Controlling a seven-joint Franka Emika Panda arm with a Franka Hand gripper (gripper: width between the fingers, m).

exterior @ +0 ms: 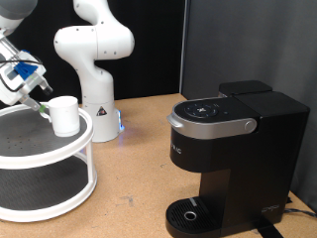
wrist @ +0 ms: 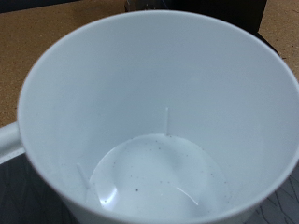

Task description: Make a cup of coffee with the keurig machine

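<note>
The cup (exterior: 65, 115) is a small plain white mug standing on the top tier of a round white stand (exterior: 30, 149) at the exterior view's left. My gripper (exterior: 42, 101) comes in from the upper left and is right at the cup's left side, touching or nearly touching it. In the wrist view the cup's empty inside (wrist: 154, 121) fills the picture, with the stand's rim at one edge; no fingers show there. The keurig machine (exterior: 233, 154) is black with a silver-grey lid handle (exterior: 208, 123), lid down, at the exterior view's right.
The stand has a lower tier (exterior: 40, 188) under the top one. The robot's white base (exterior: 94, 69) is behind the stand. The machine's round drip tray (exterior: 188, 214) is bare. A wooden tabletop (exterior: 139, 169) lies between stand and machine.
</note>
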